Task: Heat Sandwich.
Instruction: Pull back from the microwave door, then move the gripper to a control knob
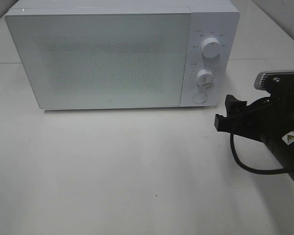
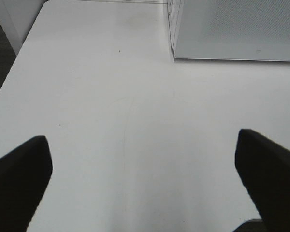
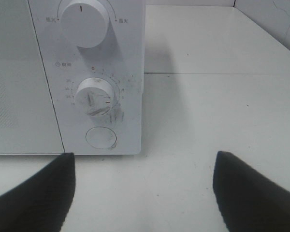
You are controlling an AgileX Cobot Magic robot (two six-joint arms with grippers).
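Microwave (image 1: 121, 55) sitting shut. Right gripper (image 3: 145, 160) hovering near its timer knob (image 3: 97, 95), jaws apart, empty, probably needing centring before closing. Left gripper (image 2: 142, 137) gaping, empty.

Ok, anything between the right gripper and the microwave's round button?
No, only bare white table between right gripper and round button, per the right wrist view.

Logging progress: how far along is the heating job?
Done: unclear. The microwave door is shut and no sandwich shows. In hand: the right claw, open, empty, faces the round button. Left: opening or starting it, likely; the left claw hangs open over the table.
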